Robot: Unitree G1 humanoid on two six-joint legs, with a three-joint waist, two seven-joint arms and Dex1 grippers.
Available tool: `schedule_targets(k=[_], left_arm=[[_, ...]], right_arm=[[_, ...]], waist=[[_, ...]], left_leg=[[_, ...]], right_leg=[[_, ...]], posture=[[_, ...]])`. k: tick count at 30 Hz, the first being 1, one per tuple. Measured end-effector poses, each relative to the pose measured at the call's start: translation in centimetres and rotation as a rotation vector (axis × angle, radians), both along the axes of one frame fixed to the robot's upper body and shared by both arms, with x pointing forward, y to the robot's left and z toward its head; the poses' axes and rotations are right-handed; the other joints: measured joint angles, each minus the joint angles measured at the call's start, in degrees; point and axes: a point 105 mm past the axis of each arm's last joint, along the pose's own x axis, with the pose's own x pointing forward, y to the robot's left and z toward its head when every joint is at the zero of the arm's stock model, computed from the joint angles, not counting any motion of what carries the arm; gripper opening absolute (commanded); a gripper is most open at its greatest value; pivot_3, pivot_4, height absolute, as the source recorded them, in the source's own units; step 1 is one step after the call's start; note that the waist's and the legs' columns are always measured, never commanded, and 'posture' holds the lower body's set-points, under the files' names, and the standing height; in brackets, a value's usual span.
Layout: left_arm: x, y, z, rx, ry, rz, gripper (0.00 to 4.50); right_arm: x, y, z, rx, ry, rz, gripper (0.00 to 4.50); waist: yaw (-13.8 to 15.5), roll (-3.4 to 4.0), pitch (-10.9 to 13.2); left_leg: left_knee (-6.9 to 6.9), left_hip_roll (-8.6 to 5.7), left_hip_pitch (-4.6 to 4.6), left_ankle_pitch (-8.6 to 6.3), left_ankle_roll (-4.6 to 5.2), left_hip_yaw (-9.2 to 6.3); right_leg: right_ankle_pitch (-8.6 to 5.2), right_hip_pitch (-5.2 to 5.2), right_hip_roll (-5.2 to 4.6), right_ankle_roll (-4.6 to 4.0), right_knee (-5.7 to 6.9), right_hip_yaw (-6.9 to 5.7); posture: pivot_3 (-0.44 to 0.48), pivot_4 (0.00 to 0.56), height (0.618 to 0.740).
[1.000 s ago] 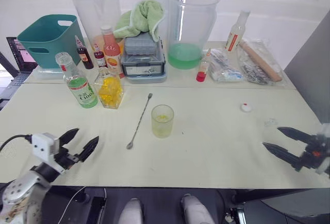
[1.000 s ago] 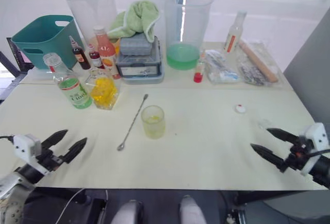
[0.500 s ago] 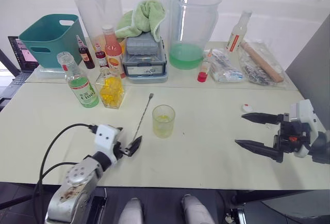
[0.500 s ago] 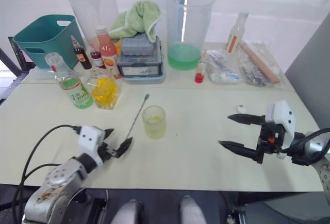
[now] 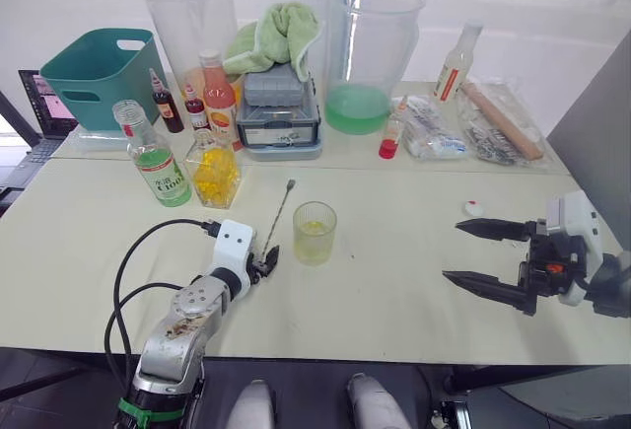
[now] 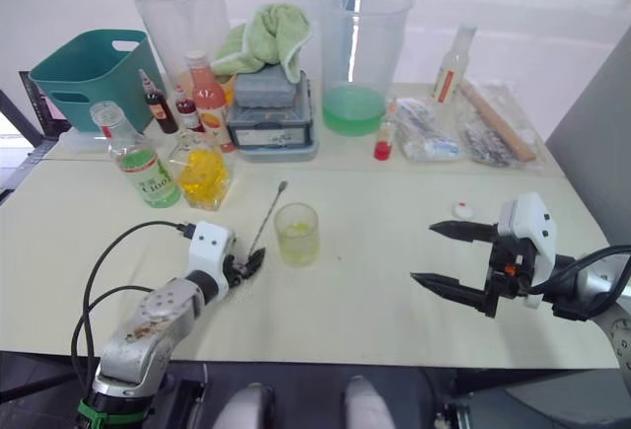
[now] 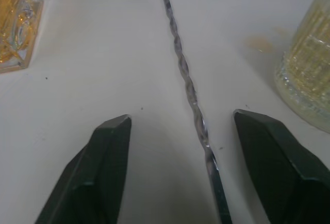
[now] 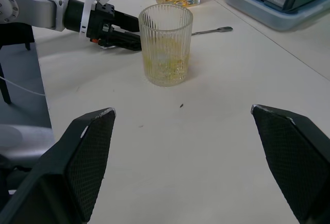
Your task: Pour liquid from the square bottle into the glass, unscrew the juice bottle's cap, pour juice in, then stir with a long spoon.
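The long spoon (image 5: 276,220) lies flat on the table, just left of the glass (image 5: 315,233), which holds a little yellow liquid. My left gripper (image 5: 266,257) is low over the spoon's near end. It is open, and in the left wrist view the spoon (image 7: 185,74) runs between its fingers (image 7: 105,177). The square bottle (image 5: 212,168) and the juice bottle (image 5: 158,165), its neck uncapped, stand at the back left. A small white cap (image 5: 474,208) lies near my right gripper (image 5: 452,250), which hovers open and empty right of the glass (image 8: 165,44).
Along the back stand two big clear pitchers (image 5: 370,49), a teal bin (image 5: 94,74), a grey box (image 5: 278,113) with a green towel (image 5: 271,35) above it, an orange-pink bottle (image 5: 217,99), small dark bottles (image 5: 163,104) and plastic bags (image 5: 463,128). A black cable (image 5: 138,261) loops beside my left arm.
My left arm has moved right from the left part of the table to the spoon, its fingers now either side of the handle. The right gripper came in from the right edge, then held.
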Motion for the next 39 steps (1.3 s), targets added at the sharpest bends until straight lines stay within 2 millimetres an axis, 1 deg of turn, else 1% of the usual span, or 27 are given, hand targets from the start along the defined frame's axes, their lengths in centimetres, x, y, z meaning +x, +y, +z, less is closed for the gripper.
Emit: schedule_targets(k=[6,7,9,12,17,21,24,28,30,33,36,37,38,39], left_arm=[[0.3,0.3,0.1,-0.016,0.002,0.011,0.26],[0.2,0.6,0.1,0.001,0.003,-0.008,0.05],[-0.3,1.2,0.1,0.036,0.004,-0.050,0.05],[-1.1,2.5,0.0,0.074,-0.001,-0.096,0.05],[-2.7,7.6,0.2,0.175,0.007,-0.108,0.05],[-3.8,10.5,0.4,0.223,0.010,-0.172,0.05],[-4.4,11.8,0.6,0.234,0.007,-0.265,0.05],[-5.1,13.0,0.2,0.225,0.026,-0.389,0.05],[-5.4,13.6,0.3,0.232,0.039,-0.446,0.05],[-5.2,14.0,0.4,0.216,0.045,-0.488,0.05],[-4.2,14.3,0.8,0.241,0.072,-0.515,1.00],[-4.1,14.4,0.9,0.242,0.084,-0.525,1.27],[-4.0,14.3,1.0,0.245,0.101,-0.540,1.67],[-3.9,14.3,1.1,0.245,0.118,-0.557,1.93]], right_arm=[[0.0,-0.2,-0.4,-0.004,0.018,-0.017,4.50],[0.3,-0.1,-0.3,-0.006,0.005,-0.021,4.50],[1.0,0.2,0.0,0.021,-0.033,-0.030,4.50],[1.4,0.3,-0.5,0.017,-0.024,-0.031,4.50],[2.1,0.6,-0.6,0.010,-0.046,-0.031,4.50],[2.4,0.8,-0.7,0.022,-0.048,-0.032,4.50],[2.5,1.2,-0.6,0.028,-0.050,-0.020,4.50],[2.7,1.8,-1.1,0.042,-0.041,-0.012,4.50],[2.8,1.9,-1.1,0.050,-0.047,-0.016,4.50],[3.0,2.1,-1.3,0.061,-0.046,-0.026,4.50],[3.1,2.5,-1.5,0.064,-0.054,-0.041,4.50],[3.1,2.5,-1.5,0.067,-0.058,-0.042,4.50],[3.1,2.6,-1.4,0.067,-0.062,-0.041,4.50],[3.1,2.6,-1.4,0.066,-0.063,-0.043,4.50]], waist=[[0.1,0.00,0.0],[0.1,-0.01,0.0],[-0.4,-0.01,0.0],[-0.8,-0.01,0.0],[-1.2,-0.01,0.0],[-1.1,0.01,0.0],[-0.9,0.02,0.0],[-0.5,0.02,0.0],[-0.5,0.02,0.0],[-0.5,0.04,0.0],[-0.3,0.04,0.0],[-0.4,0.04,0.0],[-0.4,0.04,0.0],[-0.4,0.04,0.0]], left_leg=[[0.00,-0.01,0.00,0.00,0.00,0.00],[-0.02,-0.01,0.02,0.00,0.00,0.00],[-0.04,0.01,0.07,-0.01,0.01,0.02],[-0.15,0.04,0.09,-0.02,0.03,0.05],[-0.43,0.06,0.21,-0.02,0.02,0.08],[-0.54,0.07,0.15,-0.02,0.02,0.09],[-0.60,0.07,0.10,-0.02,0.02,0.14],[-0.79,0.08,0.09,-0.02,0.02,0.18],[-0.87,0.10,0.10,-0.02,0.02,0.18],[-0.90,0.11,0.08,-0.02,0.03,0.18],[-0.90,0.12,0.06,-0.01,0.02,0.16],[-0.90,0.12,0.05,-0.01,0.02,0.17],[-0.90,0.12,0.04,-0.01,0.02,0.17],[-0.90,0.12,0.04,-0.01,0.02,0.18]], right_leg=[[0.00,0.02,-0.02,0.01,-0.03,0.00],[0.00,0.01,-0.01,0.01,-0.02,0.00],[0.00,0.01,-0.01,-0.01,-0.02,0.00],[-0.03,-0.05,0.00,-0.06,0.00,0.01],[-0.09,-0.09,0.00,-0.15,-0.05,0.01],[-0.24,-0.10,-0.03,-0.43,-0.31,0.01],[-0.24,-0.11,-0.08,-0.44,-0.44,0.01],[-0.20,-0.19,-0.10,-0.38,-0.48,0.00],[-0.18,-0.22,-0.10,-0.35,-0.48,-0.02],[-0.10,-0.26,-0.09,-0.21,-0.47,-0.03],[-0.10,-0.28,-0.07,-0.20,-0.43,-0.05],[-0.10,-0.28,-0.07,-0.20,-0.43,-0.05],[-0.10,-0.28,-0.08,-0.20,-0.43,-0.05],[-0.09,-0.28,-0.08,-0.20,-0.44,-0.05]], posture=[[0.000,0.150,0.728],[0.000,0.150,0.728],[0.000,0.150,0.728],[0.000,0.150,0.728],[0.000,0.150,0.728],[0.000,0.150,0.728],[0.000,0.150,0.728],[0.000,0.150,0.728],[0.000,0.150,0.728],[0.000,0.150,0.728],[0.000,0.150,0.728],[0.000,0.150,0.728],[0.000,0.150,0.728],[0.000,0.150,0.728]])
